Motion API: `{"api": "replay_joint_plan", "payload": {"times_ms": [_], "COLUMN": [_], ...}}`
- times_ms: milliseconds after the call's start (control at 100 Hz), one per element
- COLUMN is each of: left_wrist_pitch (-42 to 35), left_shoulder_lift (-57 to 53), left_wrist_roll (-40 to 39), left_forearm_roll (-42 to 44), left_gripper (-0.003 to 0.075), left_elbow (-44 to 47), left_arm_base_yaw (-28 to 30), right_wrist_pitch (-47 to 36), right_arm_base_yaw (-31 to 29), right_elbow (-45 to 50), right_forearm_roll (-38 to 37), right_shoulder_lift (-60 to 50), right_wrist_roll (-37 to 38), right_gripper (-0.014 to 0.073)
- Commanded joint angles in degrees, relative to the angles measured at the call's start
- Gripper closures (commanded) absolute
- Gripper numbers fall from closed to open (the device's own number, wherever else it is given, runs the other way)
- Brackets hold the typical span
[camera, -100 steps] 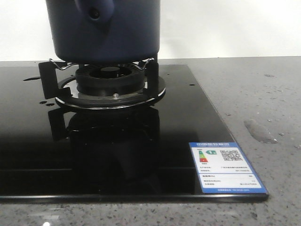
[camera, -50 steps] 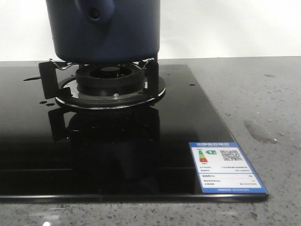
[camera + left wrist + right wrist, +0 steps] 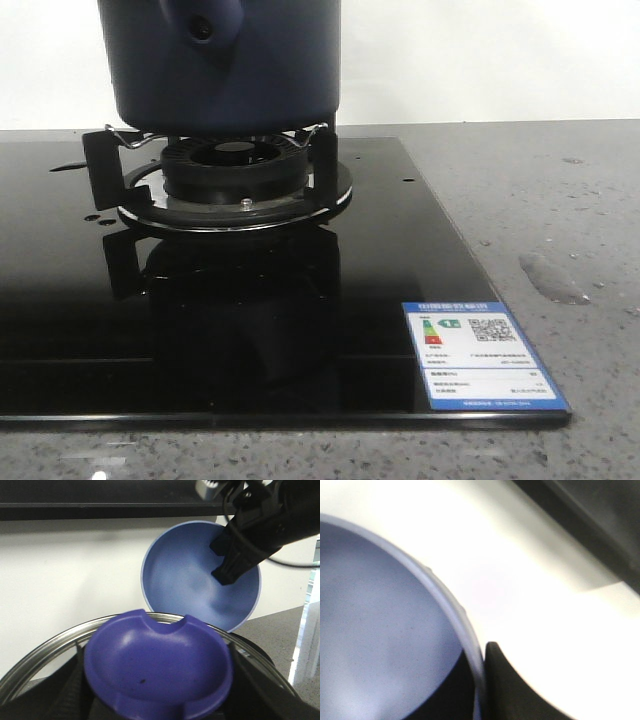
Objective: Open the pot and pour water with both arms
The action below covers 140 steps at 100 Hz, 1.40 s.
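The dark navy pot [image 3: 230, 70] stands on the burner; its handle stub [image 3: 203, 25] faces me and its top is cut off. Neither gripper shows in the front view. In the left wrist view my left gripper [image 3: 157, 680] is shut round the purple dished knob [image 3: 157, 655] of a steel-rimmed lid [image 3: 45, 647], with dark fingers [image 3: 241, 677] at both sides. Beyond it my right gripper [image 3: 227, 572] clamps the rim of a periwinkle-blue bowl [image 3: 185, 575], held up on its side. In the right wrist view the bowl [image 3: 375, 630] has its rim between that gripper's [image 3: 481, 680] fingers [image 3: 512, 692]. A wet patch of water [image 3: 552, 278] lies on the counter.
The burner [image 3: 235, 165] sits on a black glass hob [image 3: 300, 330] with a blue label [image 3: 480, 355] at its near right corner. Small drops [image 3: 92, 217] lie on the hob's left. Grey speckled counter [image 3: 560, 180] lies to the right, with a white wall behind.
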Motion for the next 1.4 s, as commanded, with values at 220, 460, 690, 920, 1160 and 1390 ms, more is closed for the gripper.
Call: {"api": "replay_joint_plan", "payload": {"times_ms": [220,460,690,920,1160,1390], "left_wrist_pitch": [3.2,4.8,5.6,7.7,12.8,14.7], "left_shoulder_lift": [-0.1,2.2,5.1,11.9,19.8,25.4], "left_wrist_roll": [-0.4,-0.4,0.1,1.1,3.2,3.9], "left_forearm_roll": [-1.8,-4.0,-4.0,-4.0,-4.1,-5.0], "left_gripper": [0.0444,0.0444,0.0444,0.0444,0.0444,0.0444], "left_elbow": [-1.8,-1.8,-3.0,-7.8,-14.3,-19.4], "left_arm_base_yaw": [-0.9,-0.9,-0.9,-0.9,-0.9,-0.9], "right_wrist_pitch": [7.3,7.3,6.4,-3.6,-10.9,-13.8], "right_arm_base_yaw": [-19.3,-32.8,-41.8,-49.9,-50.6,-50.6], "right_elbow": [-7.2,3.5,30.7,56.1,72.9,78.2], "right_forearm_roll": [36.5,52.1,52.5,59.3,59.3,59.3], "right_shoulder_lift": [-9.0,-15.9,-28.9,-38.2,-39.7,-39.7], "right_wrist_roll": [0.4,-0.9,-5.0,-9.4,-9.5,-9.5], "right_gripper": [0.0636,0.0636,0.0636,0.0636,0.0636,0.0628]}}
